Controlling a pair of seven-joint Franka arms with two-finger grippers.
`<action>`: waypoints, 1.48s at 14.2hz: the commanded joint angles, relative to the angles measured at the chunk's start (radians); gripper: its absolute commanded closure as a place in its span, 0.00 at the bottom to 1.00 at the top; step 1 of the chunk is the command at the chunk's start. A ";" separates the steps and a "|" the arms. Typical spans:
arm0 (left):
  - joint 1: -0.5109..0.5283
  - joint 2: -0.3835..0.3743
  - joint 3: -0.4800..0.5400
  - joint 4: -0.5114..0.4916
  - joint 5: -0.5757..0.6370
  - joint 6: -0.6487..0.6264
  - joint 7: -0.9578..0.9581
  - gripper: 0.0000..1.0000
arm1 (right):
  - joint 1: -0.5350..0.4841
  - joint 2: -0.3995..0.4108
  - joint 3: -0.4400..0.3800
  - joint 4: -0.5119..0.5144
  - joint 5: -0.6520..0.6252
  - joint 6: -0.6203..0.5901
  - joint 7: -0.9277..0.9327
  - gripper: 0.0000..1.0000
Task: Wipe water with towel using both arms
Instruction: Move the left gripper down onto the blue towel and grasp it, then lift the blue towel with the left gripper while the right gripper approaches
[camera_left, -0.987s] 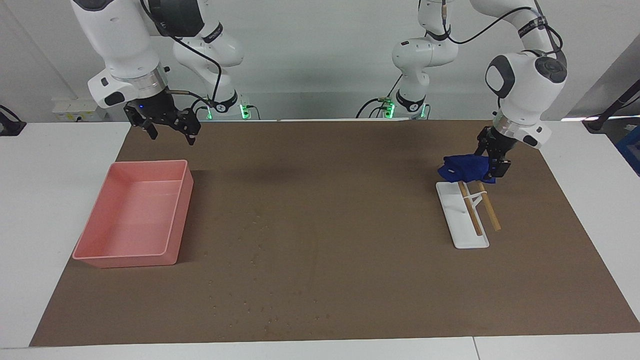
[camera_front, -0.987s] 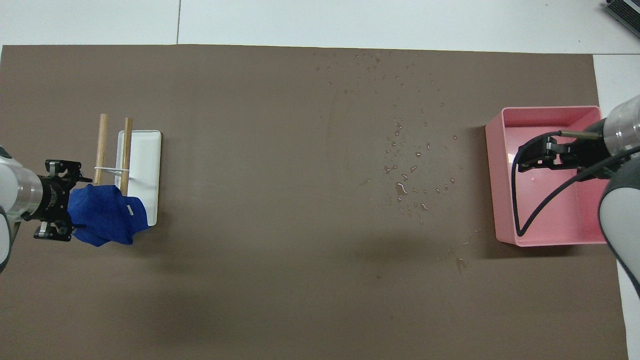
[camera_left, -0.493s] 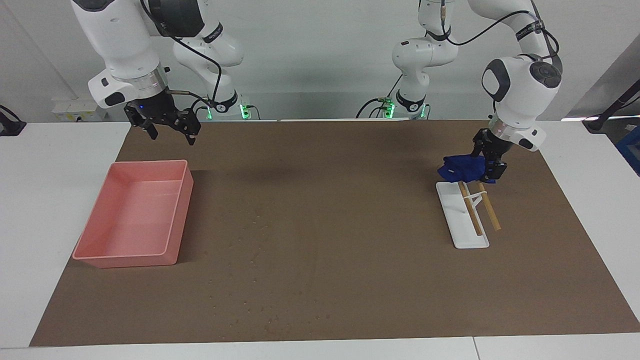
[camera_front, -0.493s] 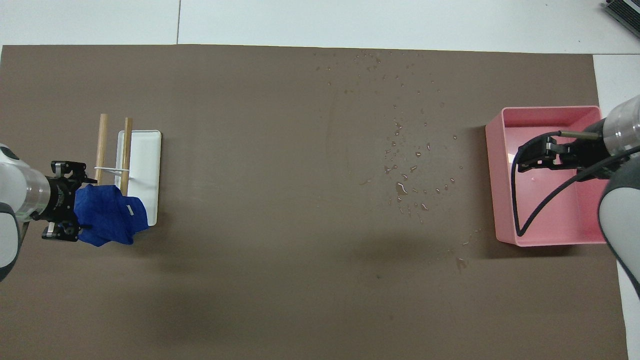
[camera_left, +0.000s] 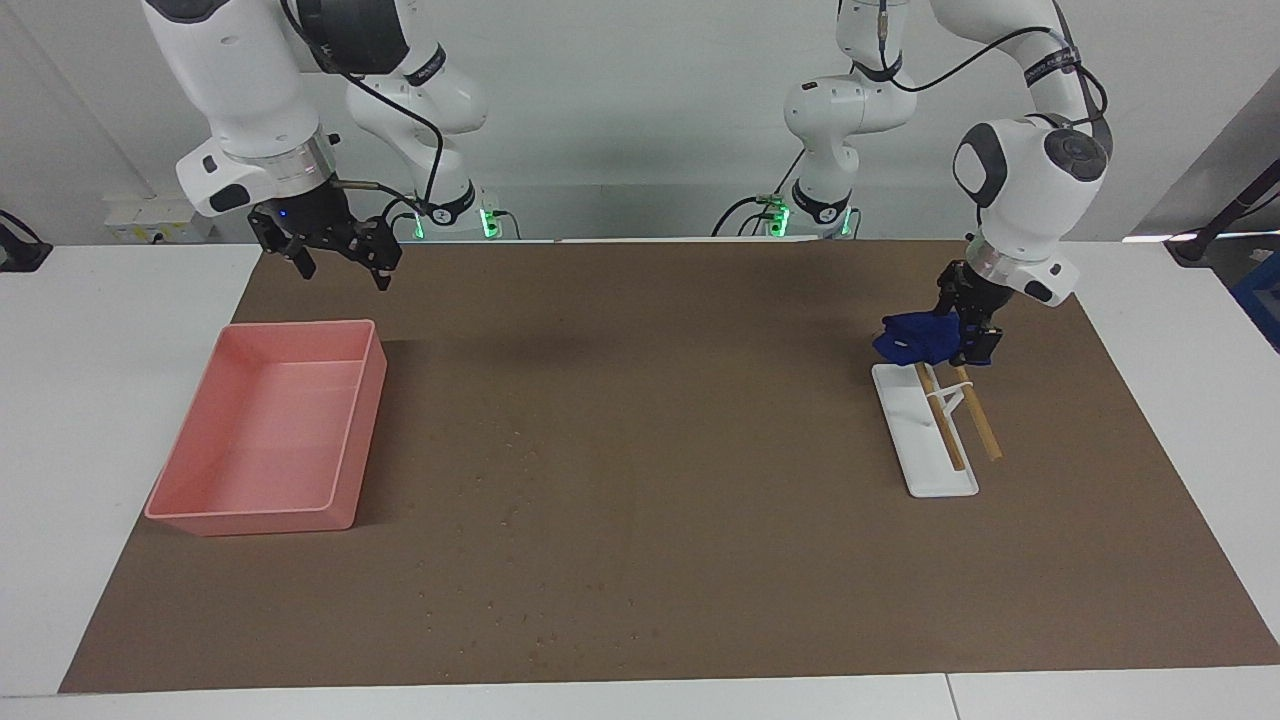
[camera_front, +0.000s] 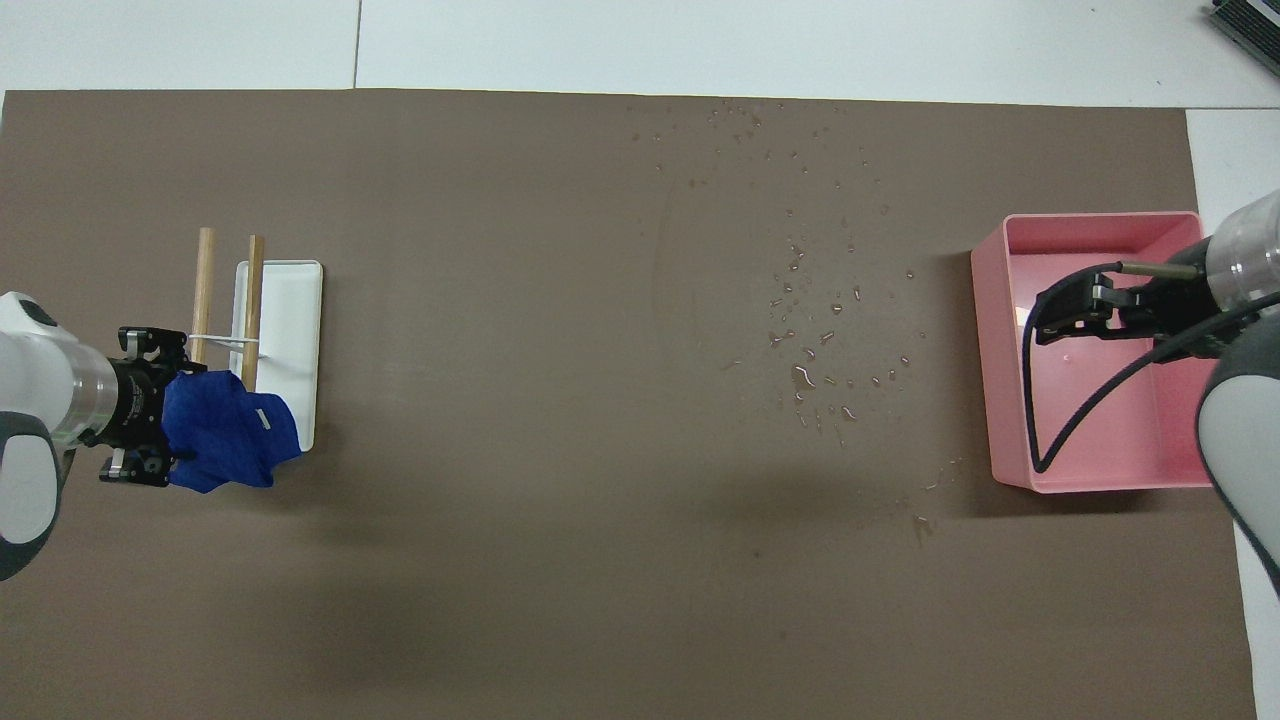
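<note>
**Towel pickup in hand, wiping not started**

Step, as I read it: the grasp. Left gripper (camera_left: 968, 332) is at the towel (camera_left: 915, 338), a blue bundle sitting at the robot-side end of the white tray (camera_left: 905, 425) with the two wooden sticks (camera_left: 940, 415), toward the left arm's end of the counter (camera_left: 700, 420). The jaws straddle the cloth edge, but I cannot tell if they have bitten yet or stand open around it. The towel looks bunched up against the gripper; whether it's clear of the tray isn't readable.

Right gripper (camera_left: 338, 256) hangs over the pink bin (camera_left: 270, 425), jaws open, holding nothing. That arm is waiting.

Water (camera_front: 815, 330): small droplets scattered on the mat, well apart from the towel, between mid-counter and the pink bin and running out toward the edge farthest from the robots. All of it looks untouched.

Next move, my read:
- Confirm the grip on the towel, then lift clear of the tray and sticks without snagging the white band that ties them.
- Carry it across toward the right arm's end, to the droplets.
- The towel is wadded, so the right arm likely needs to take a corner to spread it before a pass.
- The spill is wide, so expect several strokes.
</note>
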 joint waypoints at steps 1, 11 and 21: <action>-0.018 -0.004 0.007 -0.020 0.005 0.041 -0.024 0.73 | -0.005 -0.021 0.005 -0.026 0.007 0.011 0.004 0.00; -0.074 0.013 0.006 0.156 -0.009 -0.218 -0.027 1.00 | -0.007 -0.021 0.005 -0.023 0.007 0.010 0.006 0.00; -0.205 -0.008 -0.098 0.347 -0.158 -0.415 -0.386 1.00 | 0.033 -0.018 0.007 -0.023 0.036 0.062 0.195 0.00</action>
